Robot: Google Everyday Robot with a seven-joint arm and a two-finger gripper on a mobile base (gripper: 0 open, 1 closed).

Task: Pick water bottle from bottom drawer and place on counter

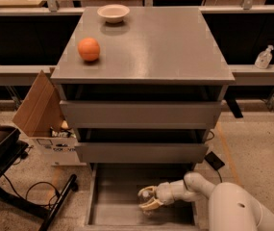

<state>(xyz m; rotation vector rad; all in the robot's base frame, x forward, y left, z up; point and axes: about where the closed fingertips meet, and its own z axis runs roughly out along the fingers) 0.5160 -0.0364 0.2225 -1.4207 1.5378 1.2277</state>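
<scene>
Grey bottom drawer stands pulled out so the gripper can reach low inside; its jaws are apart, straddling the faint clear water bottle, seemingly lined up to close.

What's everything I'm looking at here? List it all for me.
counter: one, grey, top of the cabinet
orange ball: one, orange, counter's left side
bowl: one, pale, counter's far edge
upper drawers: two, grey, under the counter
bottom drawer: one, grey, open near the floor
water bottle: one, clear, faint, at the gripper inside the bottom drawer
pump bottles: two, clear, ledge at right
cardboard box: one, brown, floor at left
robot arm: one, white, stretched into the bottom drawer
gripper: one, pale, inside the bottom drawer
</scene>
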